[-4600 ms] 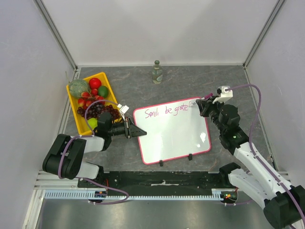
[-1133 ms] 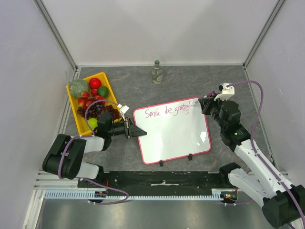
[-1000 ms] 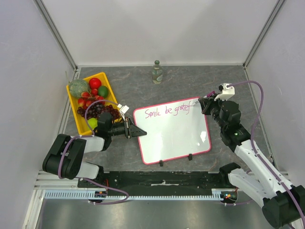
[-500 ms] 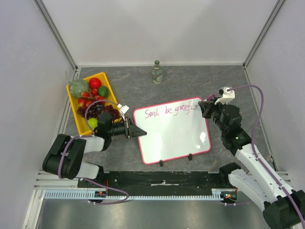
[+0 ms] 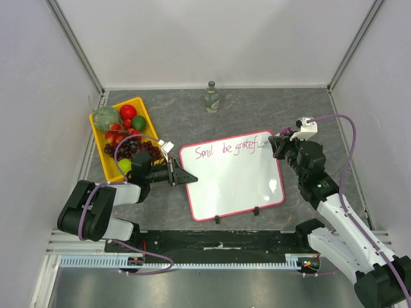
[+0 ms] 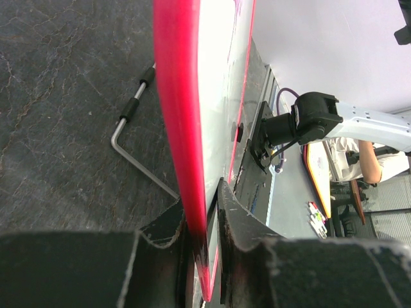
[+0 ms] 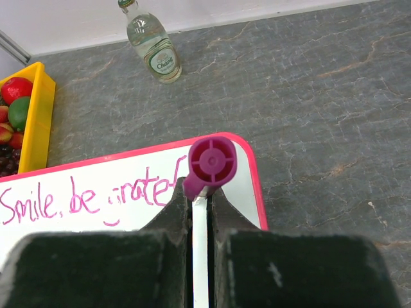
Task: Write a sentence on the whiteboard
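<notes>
left claw [image 6: 200, 215] pinches whiteboard [image 5: 234, 186] edge | right claw [image 7: 200, 196] clasps marker [image 7: 211, 163] over corner

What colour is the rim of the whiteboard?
Pink-red; the whiteboard rim shows best in the left wrist view.

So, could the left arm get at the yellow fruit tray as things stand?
Probably not freely: the left gripper is shut on the edge of the whiteboard. The yellow tray lies close beside that arm, nothing between.
</notes>
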